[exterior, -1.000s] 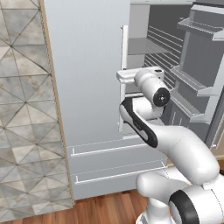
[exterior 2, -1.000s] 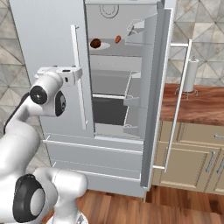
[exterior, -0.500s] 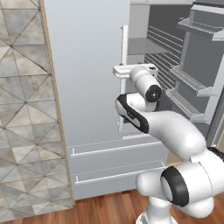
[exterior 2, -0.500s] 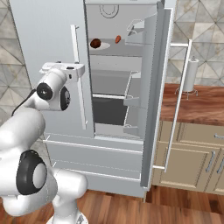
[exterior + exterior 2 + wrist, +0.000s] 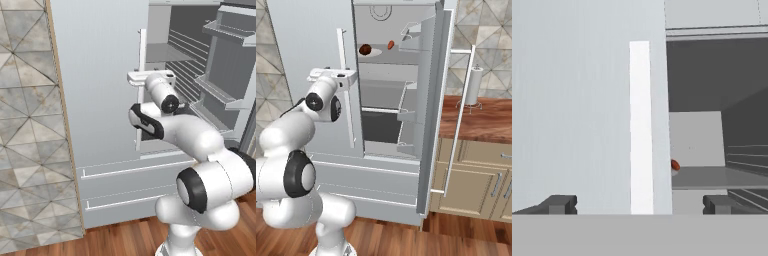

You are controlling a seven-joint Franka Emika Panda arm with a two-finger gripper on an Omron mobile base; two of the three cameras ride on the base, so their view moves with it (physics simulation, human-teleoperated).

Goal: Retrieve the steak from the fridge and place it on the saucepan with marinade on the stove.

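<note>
The fridge (image 5: 306,50) has its left door shut and its right door (image 5: 438,100) swung open. On the top shelf lies the steak (image 5: 365,49), a dark red lump on a white plate. My gripper (image 5: 336,75) hovers at the left door's white bar handle (image 5: 345,95), well below and left of the steak. In the hand view the gripper (image 5: 639,205) is open, its fingertips (image 5: 559,204) spread either side of the handle (image 5: 641,125), with nothing between them. The gripper (image 5: 150,77) also sits by the door edge in the left base view. The saucepan, marinade and stove are out of view.
A small orange-red item (image 5: 391,45) lies right of the steak, seen past the door edge (image 5: 675,165). Door bins line the open door. A wooden counter (image 5: 486,117) with a paper towel roll (image 5: 472,85) stands right; a tiled wall (image 5: 30,125) is left.
The hand has risen a little along the left door's handle and the arm has folded closer to the fridge. The gripper has stayed open.
</note>
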